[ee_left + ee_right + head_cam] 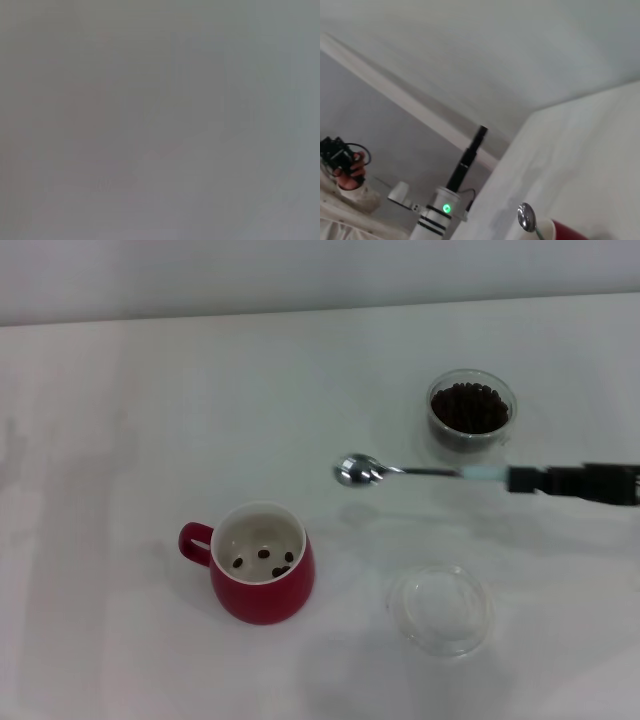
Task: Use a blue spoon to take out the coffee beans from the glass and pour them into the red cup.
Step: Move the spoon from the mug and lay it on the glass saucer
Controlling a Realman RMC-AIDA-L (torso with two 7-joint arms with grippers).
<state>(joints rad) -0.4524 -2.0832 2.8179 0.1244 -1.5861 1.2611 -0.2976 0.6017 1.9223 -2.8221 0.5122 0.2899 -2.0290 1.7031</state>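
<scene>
holding slim pale-blue-handled metal spoon (400, 471) by handle end, right gripper (520, 478) jaws clamped at right edge of frame; bowl hangs mid-frame between glossy red ceramic cup (262, 562) and clear glass (471, 412) of dark beans (468, 406). spoon light, stiff, slippery; keep grip far back.

The right gripper (520, 479) is a slim, matte black piece (seen only in the head view), entering from the edge as a narrow dark bar.
</scene>
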